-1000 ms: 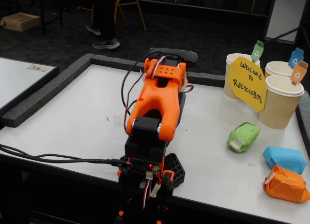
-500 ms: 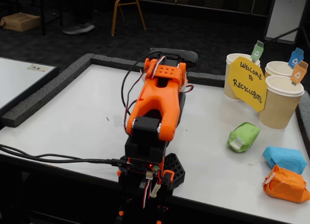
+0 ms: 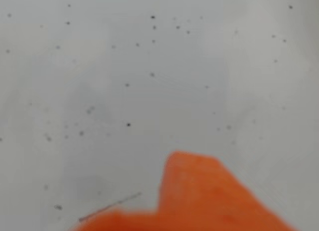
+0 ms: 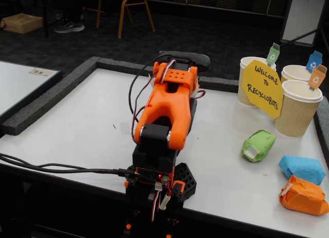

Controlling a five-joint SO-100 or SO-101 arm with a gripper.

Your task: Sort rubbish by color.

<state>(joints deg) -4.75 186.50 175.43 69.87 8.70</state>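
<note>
The orange plastic robot arm sat folded over its black base at the near edge of the white tabletop, black and red wires looping over its back. Its gripper appeared only in the wrist view, as a blurred orange mass at the bottom edge over bare, speckled table; whether it was parted or closed could not be told, and nothing was seen in it. In the fixed view the gripper itself was hidden behind the folded arm. All three pieces of rubbish lay well apart from the arm, off to its right in the fixed view: the light green crumpled paper wad with a patch of white tape, nearest the arm; the sky blue crumpled paper wad farther right; and the orange crumpled paper wad just in front of the blue one, nearly touching it. Beyond them stood three beige ribbed paper cups with coloured tags, and a yellow "Welcome to Recyclobots" sign leaned against the cups.
</note>
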